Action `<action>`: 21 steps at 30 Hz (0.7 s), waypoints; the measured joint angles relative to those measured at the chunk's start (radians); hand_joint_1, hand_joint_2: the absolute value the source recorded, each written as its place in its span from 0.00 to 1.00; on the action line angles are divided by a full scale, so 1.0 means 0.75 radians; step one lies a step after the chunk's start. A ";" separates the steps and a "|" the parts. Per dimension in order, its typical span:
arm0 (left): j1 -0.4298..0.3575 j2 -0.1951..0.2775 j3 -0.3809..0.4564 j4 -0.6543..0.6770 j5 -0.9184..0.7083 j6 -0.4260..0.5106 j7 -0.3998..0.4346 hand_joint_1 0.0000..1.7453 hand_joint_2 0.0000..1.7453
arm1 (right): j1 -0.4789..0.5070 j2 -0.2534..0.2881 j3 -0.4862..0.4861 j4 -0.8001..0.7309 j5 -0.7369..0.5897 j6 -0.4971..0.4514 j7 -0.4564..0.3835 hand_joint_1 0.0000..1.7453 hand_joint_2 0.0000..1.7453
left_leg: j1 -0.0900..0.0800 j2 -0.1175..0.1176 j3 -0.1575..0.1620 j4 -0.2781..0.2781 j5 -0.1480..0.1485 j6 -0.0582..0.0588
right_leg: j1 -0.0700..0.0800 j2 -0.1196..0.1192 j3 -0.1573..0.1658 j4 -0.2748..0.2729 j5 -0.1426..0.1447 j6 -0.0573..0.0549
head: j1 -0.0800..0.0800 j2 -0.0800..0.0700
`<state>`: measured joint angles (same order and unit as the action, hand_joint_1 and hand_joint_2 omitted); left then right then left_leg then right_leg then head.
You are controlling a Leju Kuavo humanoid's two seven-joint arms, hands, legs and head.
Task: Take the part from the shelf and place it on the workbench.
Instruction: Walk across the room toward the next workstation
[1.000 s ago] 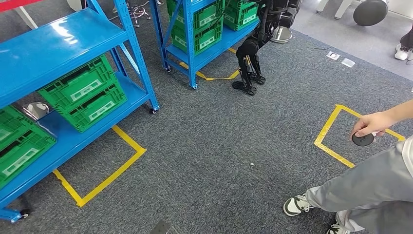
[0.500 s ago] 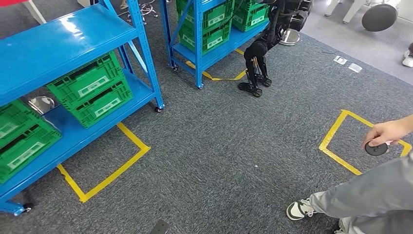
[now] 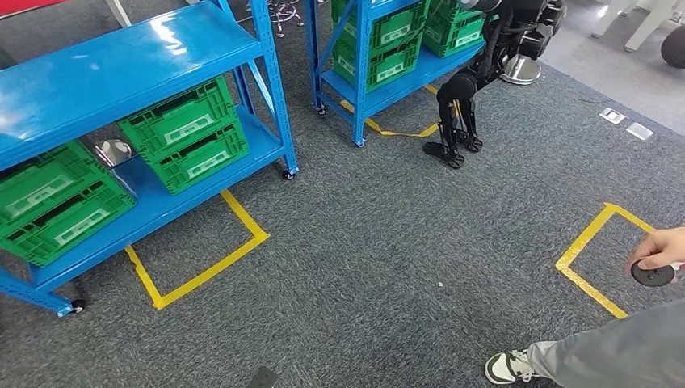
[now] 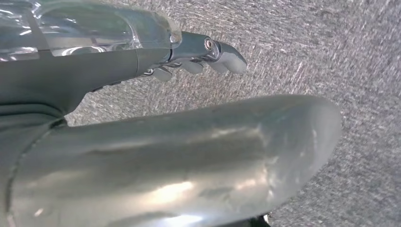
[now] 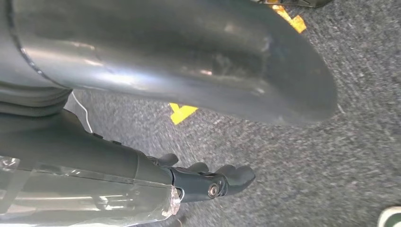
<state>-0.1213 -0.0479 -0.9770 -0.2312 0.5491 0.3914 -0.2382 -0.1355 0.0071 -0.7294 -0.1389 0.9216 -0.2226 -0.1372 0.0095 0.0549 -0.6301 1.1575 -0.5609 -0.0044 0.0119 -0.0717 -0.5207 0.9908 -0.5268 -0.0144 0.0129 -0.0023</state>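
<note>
Grey carpet (image 4: 331,42) lies beneath the left hand (image 4: 198,59) and right hand (image 5: 208,182); both hang empty, fingers loosely extended and apart.

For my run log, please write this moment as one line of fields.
phase: near shelf, part not picked | left hand: holds nothing | right hand: holds nothing | blue shelf: green crates | person's hand: holds black disc

I can't read any text from here. The green crates (image 3: 184,133) on the blue shelf (image 3: 121,61) carry white labels, but whatever is printed on them is too small to make out.
</note>
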 joint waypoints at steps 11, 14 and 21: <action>0.013 0.014 0.001 0.000 0.018 0.005 -0.009 0.00 0.00 | 0.013 0.013 0.004 0.001 0.027 0.002 0.009 0.00 0.00 | -0.007 -0.101 0.072 -0.169 0.050 0.055 | -0.019 0.084 -0.127 0.361 -0.209 0.069 | 0.006 0.000; 0.019 0.017 0.001 0.001 0.018 0.005 -0.009 0.00 0.00 | 0.011 0.016 0.005 0.002 0.028 0.002 0.010 0.00 0.00 | -0.006 -0.162 0.079 -0.168 0.052 0.053 | -0.026 0.101 -0.114 0.306 -0.123 0.069 | 0.007 0.000; 0.024 0.017 0.001 0.001 0.022 0.016 -0.015 0.00 0.00 | 0.008 0.017 0.005 0.001 0.039 0.003 0.012 0.00 0.00 | 0.006 -0.223 0.042 -0.166 0.069 -0.002 | -0.029 0.179 -0.009 0.014 -0.003 0.026 | 0.009 0.000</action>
<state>-0.1034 -0.0355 -0.9766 -0.2305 0.5655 0.4034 -0.2492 -0.1297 0.0196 -0.7254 -0.1385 0.9510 -0.2203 -0.1281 0.0141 -0.1124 -0.5983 1.0329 -0.5093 -0.0058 -0.0096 0.0622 -0.5274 1.0010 -0.5290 0.0048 0.0199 -0.0023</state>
